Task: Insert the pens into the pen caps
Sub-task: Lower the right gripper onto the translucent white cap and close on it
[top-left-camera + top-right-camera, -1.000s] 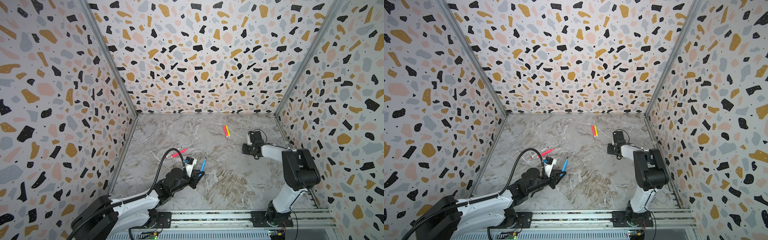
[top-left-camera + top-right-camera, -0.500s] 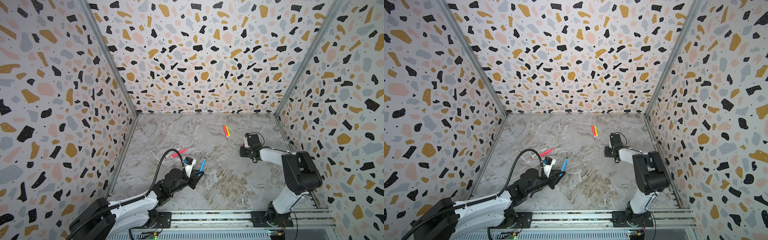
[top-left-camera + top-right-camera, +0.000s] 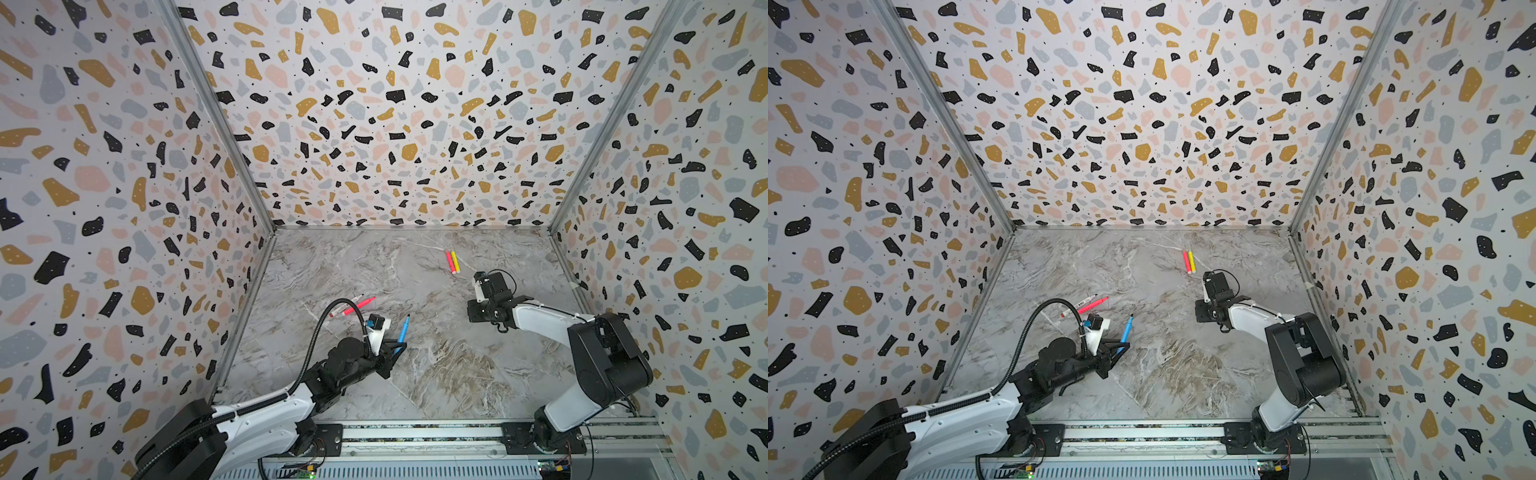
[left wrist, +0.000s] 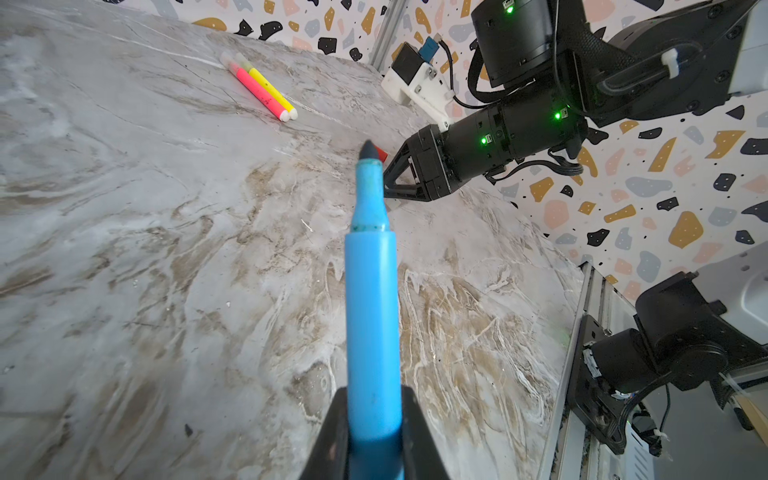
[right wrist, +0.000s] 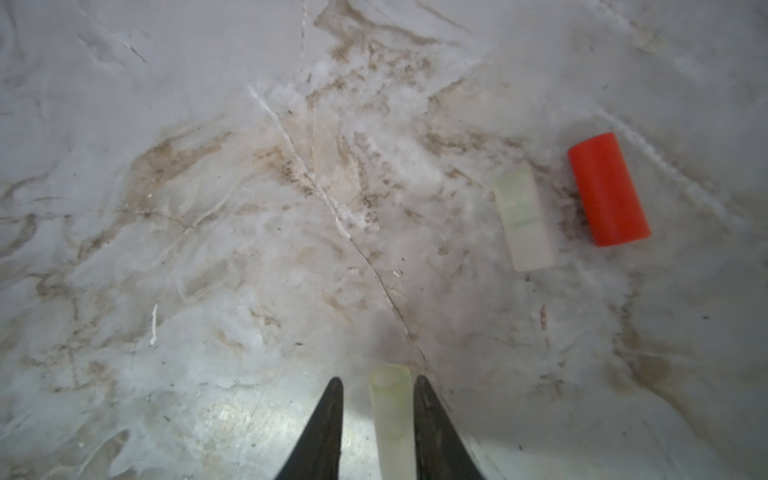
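Note:
My left gripper [image 4: 372,395] is shut on a blue pen [image 4: 372,291], whose dark tip points up and away over the marble floor; both show in both top views, gripper [image 3: 395,347] and pen [image 3: 402,332]. My right gripper [image 5: 378,382] hangs low over the floor, open, with a pale translucent pen cap [image 5: 390,415] between its fingers and a gap on one side. A red pen cap [image 5: 606,189] and another translucent pen cap [image 5: 524,220] lie beyond it. A pink pen [image 3: 450,262] and a yellow pen [image 3: 455,262] lie side by side at the back.
A pink-red pen [image 3: 361,304] and a white-barrelled pen [image 3: 343,308] lie together left of centre, behind my left arm's cable. Terrazzo-patterned walls [image 3: 124,249] close in three sides. A metal rail [image 3: 415,434] carrying both arm bases runs along the front edge.
My right gripper has shifted left and toward the front, and its jaws have parted a little around the translucent cap. My left arm and the blue pen have stayed put.

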